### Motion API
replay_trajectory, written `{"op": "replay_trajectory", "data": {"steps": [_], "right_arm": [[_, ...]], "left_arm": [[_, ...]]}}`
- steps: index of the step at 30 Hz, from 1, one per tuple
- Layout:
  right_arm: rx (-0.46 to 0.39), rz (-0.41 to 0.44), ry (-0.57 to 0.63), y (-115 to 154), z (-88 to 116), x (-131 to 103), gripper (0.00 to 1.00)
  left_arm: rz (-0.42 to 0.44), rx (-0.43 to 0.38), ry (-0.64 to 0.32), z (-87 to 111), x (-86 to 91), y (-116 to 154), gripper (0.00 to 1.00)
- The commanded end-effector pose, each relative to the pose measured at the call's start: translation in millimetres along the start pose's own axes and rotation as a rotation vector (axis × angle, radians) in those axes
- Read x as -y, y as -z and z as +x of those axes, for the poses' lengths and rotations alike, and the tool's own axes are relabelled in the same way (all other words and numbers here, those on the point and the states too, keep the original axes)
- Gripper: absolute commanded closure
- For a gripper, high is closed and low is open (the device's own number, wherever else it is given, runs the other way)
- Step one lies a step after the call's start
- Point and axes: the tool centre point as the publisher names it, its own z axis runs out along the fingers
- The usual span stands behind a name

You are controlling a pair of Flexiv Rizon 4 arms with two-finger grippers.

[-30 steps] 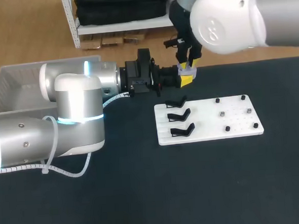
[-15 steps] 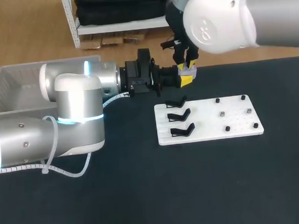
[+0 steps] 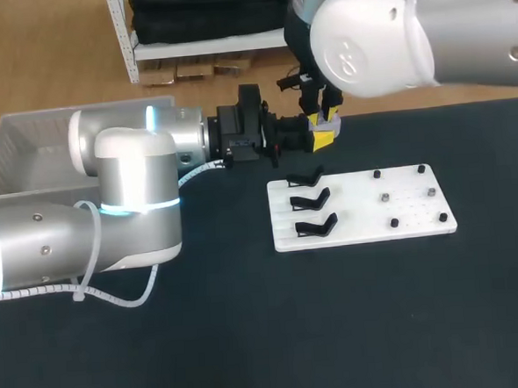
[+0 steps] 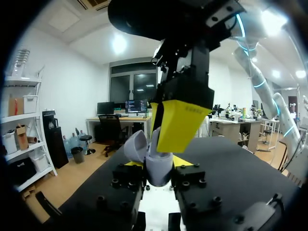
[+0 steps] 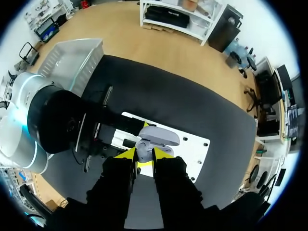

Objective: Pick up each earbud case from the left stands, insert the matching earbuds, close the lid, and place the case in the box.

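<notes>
**Open case held above the desk**

The left gripper has its fingers clenched on the open case, above the desk's far side near the white board. The right gripper hangs above the case. Whether it grasps anything cannot be told.

Item 1. Tabletop: black, matte and flat. It filled the near and right-hand parts of the head view, with its far edge running straight across. The surface was uniform in tone, with no markings that could be made out.

Item 2. Base plate: white, thin and rectangular with rounded corners. It lay flat on the tabletop toward the far side, right of the middle, with its long edges running left to right. Faint parallel grooves crossed its left portion.
</notes>
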Motion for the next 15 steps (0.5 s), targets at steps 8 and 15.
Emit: {"op": "replay_trajectory", "data": {"steps": [8,15], "right_arm": [[0.008,0.013,0.036,-3.2,-1.1,2.3,1.0],[0.01,0.012,0.039,-2.9,-0.7,2.1,0.71]], "left_arm": [[-0.005,0.008,-0.006,1.2,0.6,0.5,1.0],[-0.005,0.008,-0.006,1.2,0.6,0.5,1.0]]}}
